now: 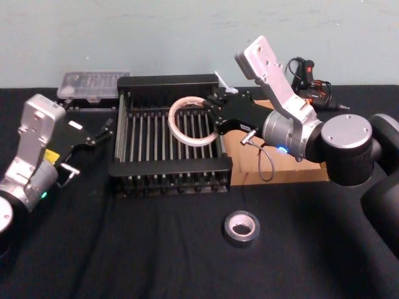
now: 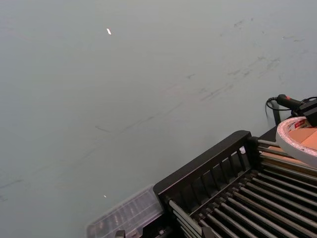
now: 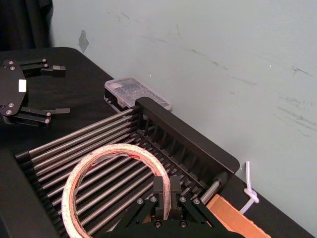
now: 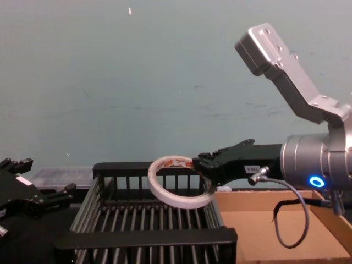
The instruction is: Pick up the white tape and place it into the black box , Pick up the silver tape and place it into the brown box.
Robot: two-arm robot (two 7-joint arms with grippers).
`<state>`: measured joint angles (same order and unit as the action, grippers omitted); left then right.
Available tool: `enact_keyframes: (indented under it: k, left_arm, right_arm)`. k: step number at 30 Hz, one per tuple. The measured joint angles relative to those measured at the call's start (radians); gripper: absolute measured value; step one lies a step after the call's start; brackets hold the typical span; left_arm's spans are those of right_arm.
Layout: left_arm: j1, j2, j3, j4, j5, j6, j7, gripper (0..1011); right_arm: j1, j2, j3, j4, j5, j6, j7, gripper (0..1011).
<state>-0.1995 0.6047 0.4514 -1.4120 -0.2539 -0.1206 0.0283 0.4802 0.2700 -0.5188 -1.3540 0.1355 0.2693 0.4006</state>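
Black cloth table (image 1: 156, 261), pale green wall (image 1: 156, 37) behind. Right gripper (image 1: 215, 123) pinches white tape (image 1: 172, 124) at ring's 3 o'clock edge, up in air over black box (image 1: 168, 167). Best move, I think: go down slow, stay over middle bars, then let go so ring lands flat. Height above bars hard to tell. Tape: thin smooth hoop. Box: hard plastic, bars, thick rims. Silver tape (image 1: 240, 241), fat grey roll, on table at box's 5 o'clock. Brown box (image 1: 293, 168), flat cardboard, at 3 o'clock. Left gripper (image 1: 103, 132) at 9 o'clock, fingers spread, idle.

A clear plastic case (image 1: 93, 84) sits on a black object (image 1: 156, 261).
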Motion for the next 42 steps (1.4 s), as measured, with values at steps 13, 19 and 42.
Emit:
enact_keyframes:
  k: [13, 19, 42]
  left_arm:
    - [0.000, 0.000, 0.000, 0.000, 0.000, 0.000, 0.000, 1001]
    - [0.000, 0.000, 0.000, 0.000, 0.000, 0.000, 0.000, 1001]
    - [0.000, 0.000, 0.000, 0.000, 0.000, 0.000, 0.000, 1001]
  right_arm:
    - [-0.001, 0.003, 0.000, -0.004, 0.001, 0.003, 0.001, 200]
    - [-0.002, 0.003, 0.000, -0.005, 0.002, 0.003, 0.001, 388]
    - [-0.002, 0.004, 0.000, -0.006, 0.003, 0.005, 0.002, 1002]
